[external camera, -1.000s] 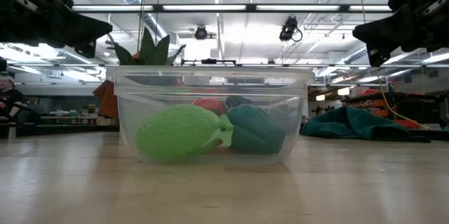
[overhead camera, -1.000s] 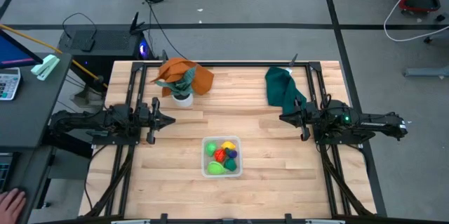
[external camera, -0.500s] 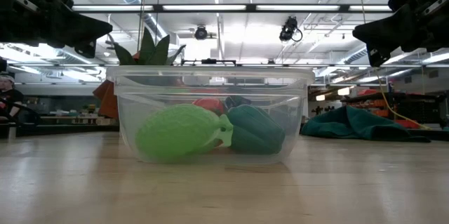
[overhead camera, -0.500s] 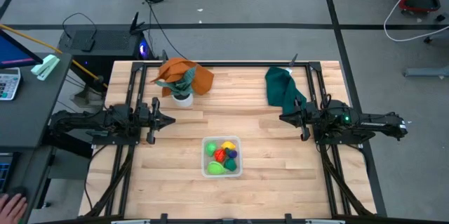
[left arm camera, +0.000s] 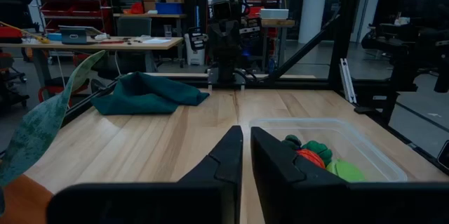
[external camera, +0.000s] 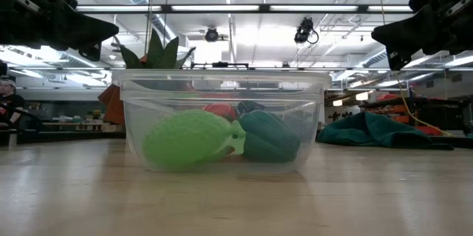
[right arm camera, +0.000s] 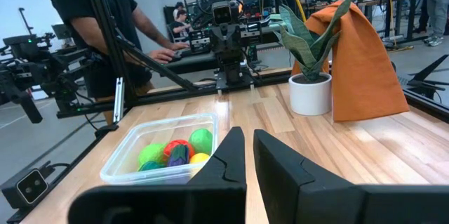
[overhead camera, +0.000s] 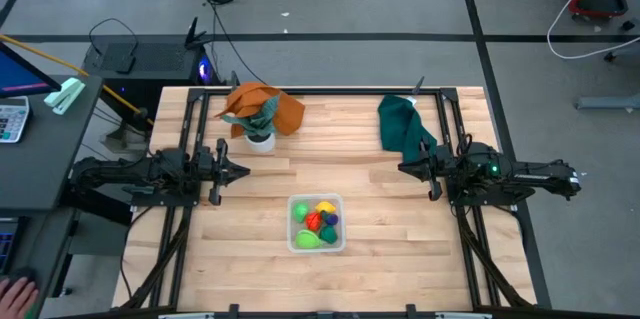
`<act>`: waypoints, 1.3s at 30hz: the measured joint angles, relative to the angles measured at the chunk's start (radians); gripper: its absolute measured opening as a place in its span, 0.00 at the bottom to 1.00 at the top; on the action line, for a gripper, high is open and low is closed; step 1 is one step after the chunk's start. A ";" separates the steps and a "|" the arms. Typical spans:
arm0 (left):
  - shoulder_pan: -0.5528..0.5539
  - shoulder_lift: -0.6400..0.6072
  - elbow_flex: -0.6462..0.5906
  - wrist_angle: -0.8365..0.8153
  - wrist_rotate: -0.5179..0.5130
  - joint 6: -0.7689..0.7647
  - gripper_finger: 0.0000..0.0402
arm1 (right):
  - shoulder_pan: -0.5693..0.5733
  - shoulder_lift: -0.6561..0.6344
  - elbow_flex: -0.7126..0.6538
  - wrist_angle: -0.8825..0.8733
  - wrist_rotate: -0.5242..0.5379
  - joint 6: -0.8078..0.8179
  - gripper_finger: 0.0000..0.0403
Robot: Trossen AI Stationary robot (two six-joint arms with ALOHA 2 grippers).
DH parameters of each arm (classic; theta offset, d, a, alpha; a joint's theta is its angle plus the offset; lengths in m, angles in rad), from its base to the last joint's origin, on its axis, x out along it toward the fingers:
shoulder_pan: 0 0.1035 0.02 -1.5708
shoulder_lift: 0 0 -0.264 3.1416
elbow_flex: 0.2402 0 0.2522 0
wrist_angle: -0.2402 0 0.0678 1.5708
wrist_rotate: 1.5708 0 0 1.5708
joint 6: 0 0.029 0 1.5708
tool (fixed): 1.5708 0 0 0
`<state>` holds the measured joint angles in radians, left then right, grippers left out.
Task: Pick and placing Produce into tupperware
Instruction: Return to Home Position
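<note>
The clear tupperware stands on the table near its front middle. Several toy produce pieces lie inside it: green, red, yellow and purple. The low view shows a light green piece and a dark green one resting on its floor. My left gripper hovers at the left, shut and empty, above the table. My right gripper hovers at the right, shut and empty. The tupperware also shows in the left wrist view and the right wrist view.
A small white pot with a plant stands at the back left, an orange cloth draped behind it. A dark green cloth lies at the back right. A person stands beyond the table's left side.
</note>
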<state>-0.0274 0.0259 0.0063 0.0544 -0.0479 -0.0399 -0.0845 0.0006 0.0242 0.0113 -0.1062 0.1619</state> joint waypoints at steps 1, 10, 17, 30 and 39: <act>0.000 0.000 0.000 0.000 0.000 0.000 0.10 | 0.000 0.000 0.000 0.000 0.000 0.000 0.00; 0.000 0.000 0.000 0.000 0.000 0.000 0.06 | 0.000 0.000 0.000 0.000 0.000 0.000 0.00; 0.000 0.000 0.000 0.000 0.000 0.000 0.08 | 0.000 0.000 0.000 0.000 0.000 0.000 0.00; 0.000 0.000 0.000 0.000 0.000 0.000 0.06 | 0.000 0.000 0.000 0.000 0.000 0.000 0.00; 0.000 0.000 0.000 0.000 0.000 0.000 0.09 | 0.000 0.000 0.000 0.000 0.000 0.000 0.00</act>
<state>-0.0273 0.0261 0.0066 0.0544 -0.0479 -0.0402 -0.0844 0.0006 0.0242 0.0113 -0.1062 0.1619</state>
